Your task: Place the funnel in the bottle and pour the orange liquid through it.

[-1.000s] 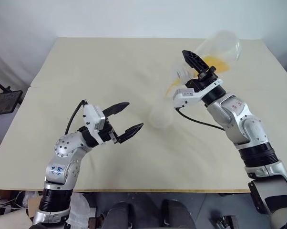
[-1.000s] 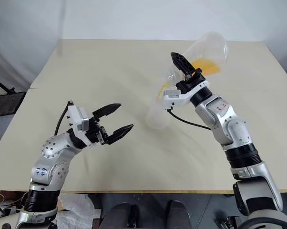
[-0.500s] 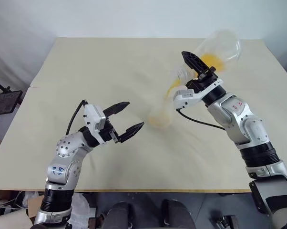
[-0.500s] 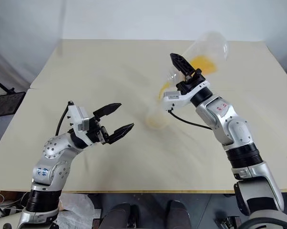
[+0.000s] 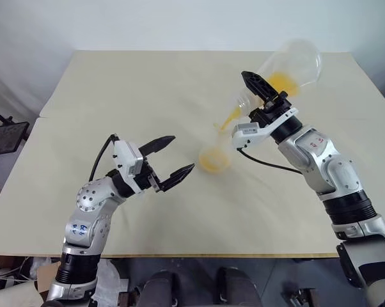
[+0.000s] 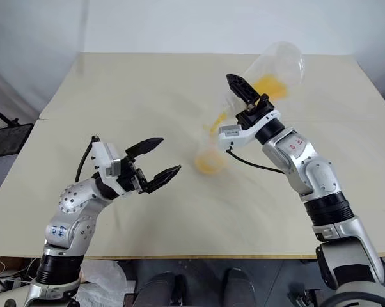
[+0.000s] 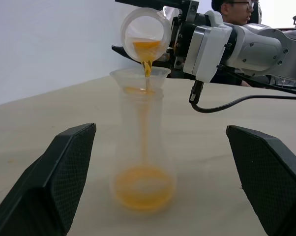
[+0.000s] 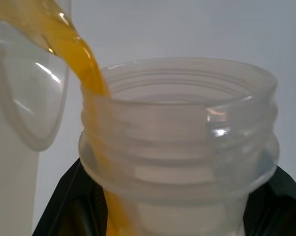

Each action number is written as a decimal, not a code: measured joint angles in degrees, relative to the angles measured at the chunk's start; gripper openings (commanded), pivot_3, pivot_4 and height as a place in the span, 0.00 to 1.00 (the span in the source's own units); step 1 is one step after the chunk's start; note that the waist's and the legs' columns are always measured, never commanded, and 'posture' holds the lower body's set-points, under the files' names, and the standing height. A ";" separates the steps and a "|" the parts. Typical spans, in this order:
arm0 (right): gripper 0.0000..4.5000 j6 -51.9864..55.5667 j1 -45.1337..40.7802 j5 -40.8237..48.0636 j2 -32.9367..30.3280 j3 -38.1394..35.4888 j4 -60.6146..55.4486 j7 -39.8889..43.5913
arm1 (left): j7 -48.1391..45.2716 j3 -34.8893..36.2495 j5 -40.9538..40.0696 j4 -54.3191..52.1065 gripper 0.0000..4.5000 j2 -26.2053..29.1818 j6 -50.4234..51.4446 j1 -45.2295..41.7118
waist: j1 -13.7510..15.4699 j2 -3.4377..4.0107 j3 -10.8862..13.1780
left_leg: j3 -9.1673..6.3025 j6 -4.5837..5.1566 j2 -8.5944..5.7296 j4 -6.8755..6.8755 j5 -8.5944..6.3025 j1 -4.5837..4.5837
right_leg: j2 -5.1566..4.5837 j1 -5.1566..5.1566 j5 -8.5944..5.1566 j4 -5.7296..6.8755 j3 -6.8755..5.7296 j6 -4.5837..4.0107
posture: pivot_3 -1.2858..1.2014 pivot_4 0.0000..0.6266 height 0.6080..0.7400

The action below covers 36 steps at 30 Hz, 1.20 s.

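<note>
More orange liquid (image 7: pixel 143 186) in bottle (image 7: pixel 140 147); left end effector (image 5: pixel 169 157) beside, apart.

Bare worktop (image 5: pixel 116 96) lies open on all sides of the bottle (image 5: pixel 213 153); above it, the tilted flask (image 5: pixel 285 67) and right gripper (image 5: pixel 259 96) block access, seemingly.

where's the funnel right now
The funnel sits in the neck of the bottle near the table's middle, under the tilted flask's mouth, between the two claws.

More orange liquid (image 7: pixel 144 186) in bottle (image 7: pixel 141 147)
</note>
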 measured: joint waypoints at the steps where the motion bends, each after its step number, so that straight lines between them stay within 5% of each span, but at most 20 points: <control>1: 0.59 0.01 0.00 -0.08 -0.03 0.00 0.00 -0.06 | 0.11 -0.11 0.03 0.00 1.00 0.00 -0.10 0.00 | 0.00 0.00 0.00 | 0.00 0.00 0.00 0.00 0.00 0.00 | 0.00 0.00 0.00 0.00 0.00 0.00 | 0.52 0.24 1.00; 36: 0.59 -0.09 -1.33 -2.80 -0.25 1.24 1.70 -3.56 | 1.47 -0.38 0.55 0.08 1.00 -0.81 -1.03 -0.02 | -0.75 0.00 0.00 | -0.04 -0.01 0.01 -0.01 0.00 -0.01 | 0.00 0.00 0.00 0.00 -0.03 0.00 | 0.52 0.24 1.00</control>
